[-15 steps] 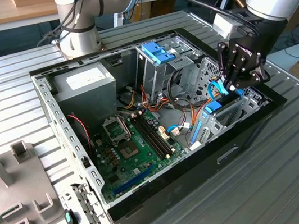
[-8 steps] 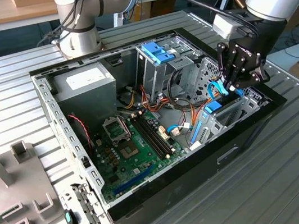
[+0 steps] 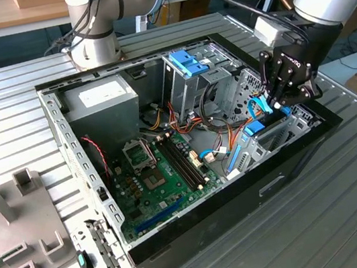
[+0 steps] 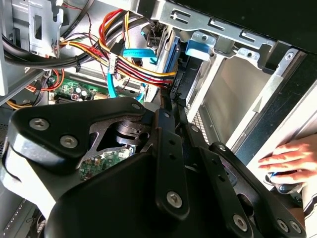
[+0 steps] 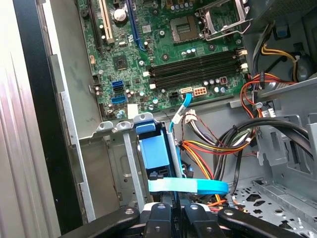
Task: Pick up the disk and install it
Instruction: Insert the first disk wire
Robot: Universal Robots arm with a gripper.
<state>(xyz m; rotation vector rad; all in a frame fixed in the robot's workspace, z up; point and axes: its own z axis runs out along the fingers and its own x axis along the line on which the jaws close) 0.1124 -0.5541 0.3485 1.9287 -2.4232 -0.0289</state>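
The disk [image 3: 256, 128] stands on edge in the metal bay [image 3: 285, 132] at the case's corner on the exterior view's right, its light-blue carrier rail facing up. In the first wrist view the blue rail of the disk [image 5: 153, 148] sits between the bay's walls, and the second wrist view shows the disk's blue tab [image 4: 198, 47]. My gripper [image 3: 275, 108] hangs just above the disk's end, pointing down. In both wrist views the black fingers come together with only a small gap, so the gripper [image 5: 176, 208] [image 4: 166, 106] is nearly shut. I cannot tell if the tips touch the disk.
A light-blue flat cable [image 5: 188, 186] crosses just under the fingers, beside red, yellow and orange wires [image 4: 143, 74]. The motherboard [image 3: 155, 178] fills the case floor, with the power supply [image 3: 101, 95] and tall drive cage [image 3: 189, 71] at the back. A person's hand [image 4: 287, 158] rests outside the case wall.
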